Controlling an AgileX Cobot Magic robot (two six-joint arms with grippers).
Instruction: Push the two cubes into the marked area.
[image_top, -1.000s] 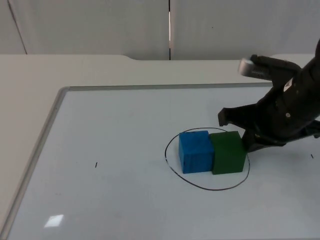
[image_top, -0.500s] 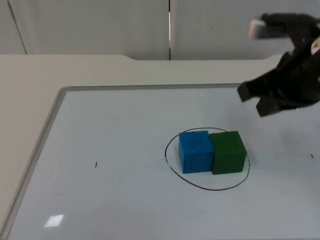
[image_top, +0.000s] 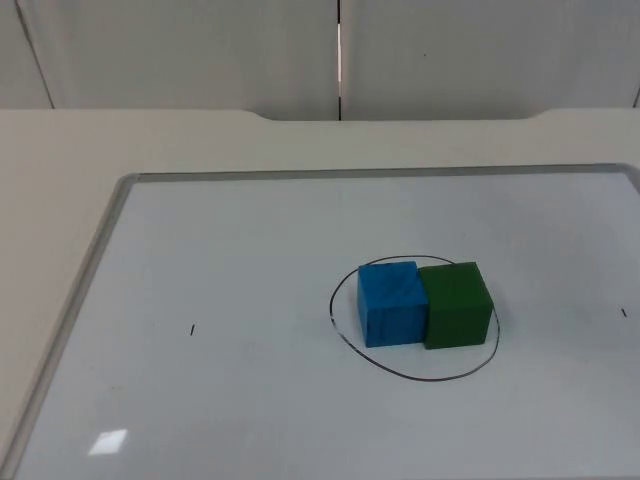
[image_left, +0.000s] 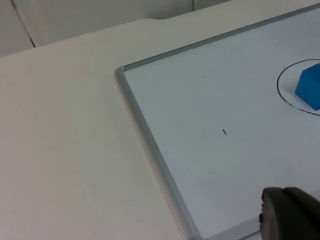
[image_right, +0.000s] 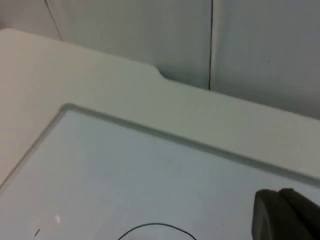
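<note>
From above, the blue foam cube (image_top: 391, 303) and green foam cube (image_top: 457, 304) sit touching inside the black drawn oval (image_top: 345, 340), so I judge no further push needed; each wrist view shows a claw fingertip, grip state untellable.

A white table top (image_top: 60, 170) carries a flat, metal-framed whiteboard (image_top: 230, 280), on which a blue cube (image_top: 392, 303) and a green cube (image_top: 457, 305) sit touching side by side inside a hand-drawn black oval outline (image_top: 410, 373).
</note>
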